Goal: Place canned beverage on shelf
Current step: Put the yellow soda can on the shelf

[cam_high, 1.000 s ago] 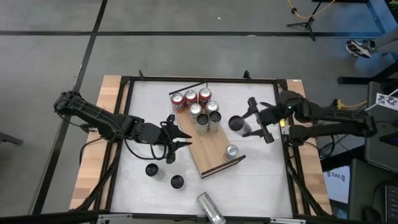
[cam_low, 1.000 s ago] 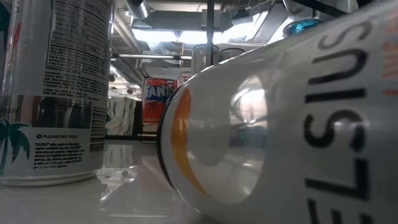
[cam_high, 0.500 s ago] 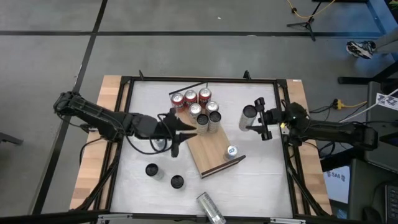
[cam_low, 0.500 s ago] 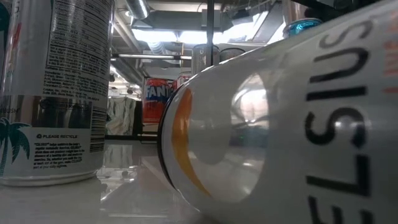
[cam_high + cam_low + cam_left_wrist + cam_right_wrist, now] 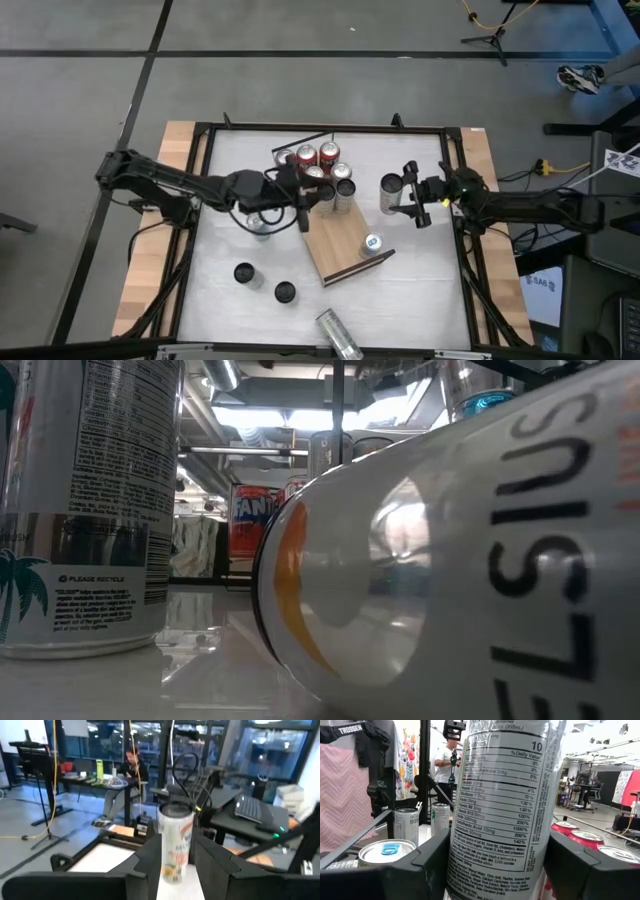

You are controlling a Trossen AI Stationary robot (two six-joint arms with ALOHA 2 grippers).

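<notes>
You are looking at a slim silver can (image 5: 391,192) with a dark top, its label side a block of small black nutrition print (image 5: 497,795). The right gripper (image 5: 410,196) is clenching it between both fingers, holding it upright near the 3 o'clock side of the table (image 5: 430,300), just off the shelf's 2 o'clock corner.

The shelf (image 5: 335,235) is a light-brown board with dark edges lying at a slant in the middle of the white top, a thin black rail (image 5: 303,141) at its 12 o'clock end. A cluster of cans, red tops (image 5: 329,153) and dark tops (image 5: 345,189), is crowding that end; one silver can (image 5: 372,243) is standing alone near the 5 o'clock corner. The board between them is lying bare.

The left gripper (image 5: 300,205) is reaching over the shelf's 10 o'clock edge, just beside the cluster, holding nothing between its fingers.

Off the shelf, two dark-topped cans (image 5: 245,273) are standing toward 7 o'clock, and one can is lying on its side (image 5: 338,334) at the 6 o'clock edge, filling the low view (image 5: 450,550). The strip of white top between the shelf and the 3 o'clock frame is staying open.
</notes>
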